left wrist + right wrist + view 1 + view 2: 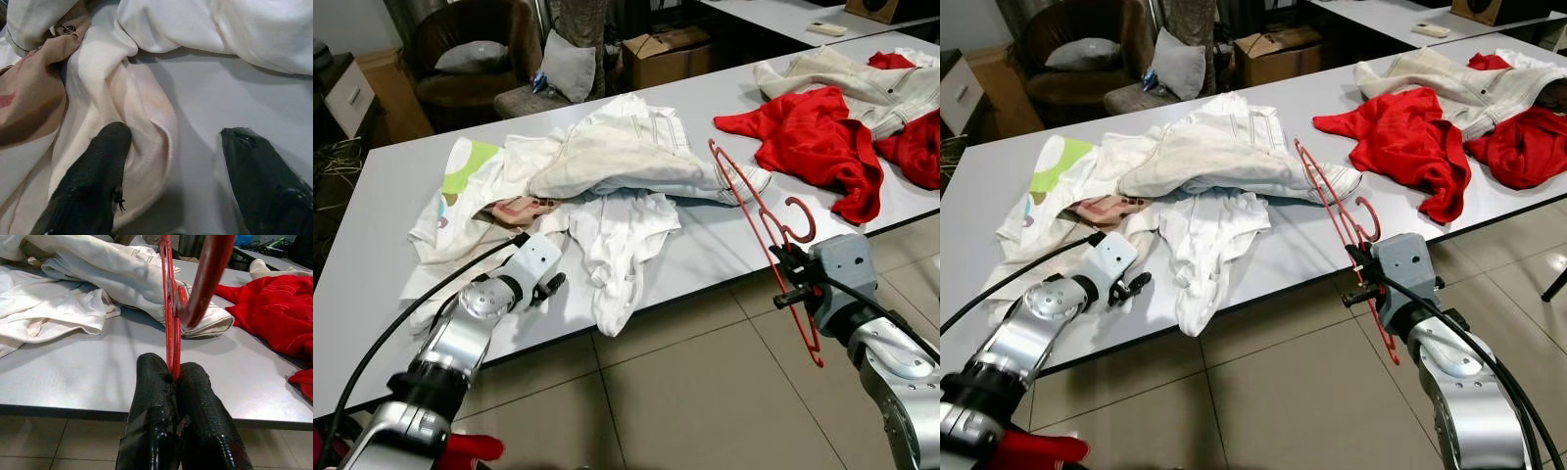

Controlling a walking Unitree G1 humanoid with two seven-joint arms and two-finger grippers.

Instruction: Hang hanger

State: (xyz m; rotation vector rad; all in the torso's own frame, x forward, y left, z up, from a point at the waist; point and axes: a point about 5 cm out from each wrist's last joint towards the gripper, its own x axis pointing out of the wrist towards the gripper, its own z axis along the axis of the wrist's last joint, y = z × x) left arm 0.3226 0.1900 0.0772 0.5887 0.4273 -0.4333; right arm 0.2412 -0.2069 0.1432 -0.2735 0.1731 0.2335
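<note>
Both fingers of right claw (175, 377) pinch red hanger (759, 220).

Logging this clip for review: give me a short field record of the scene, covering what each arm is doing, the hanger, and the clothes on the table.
setting: grey table with clothes on it, tiled floor in front
right gripper: jaws shut on the red hanger, held at the table's edge
hanger pose: tilted, hook pointing up, one end over the table, other end below its edge
left gripper: jaws open, over the white clothes, one finger on cream fabric
other clothes: red garments on the robot's right
task state: hanger not yet hung, no garment on it
</note>
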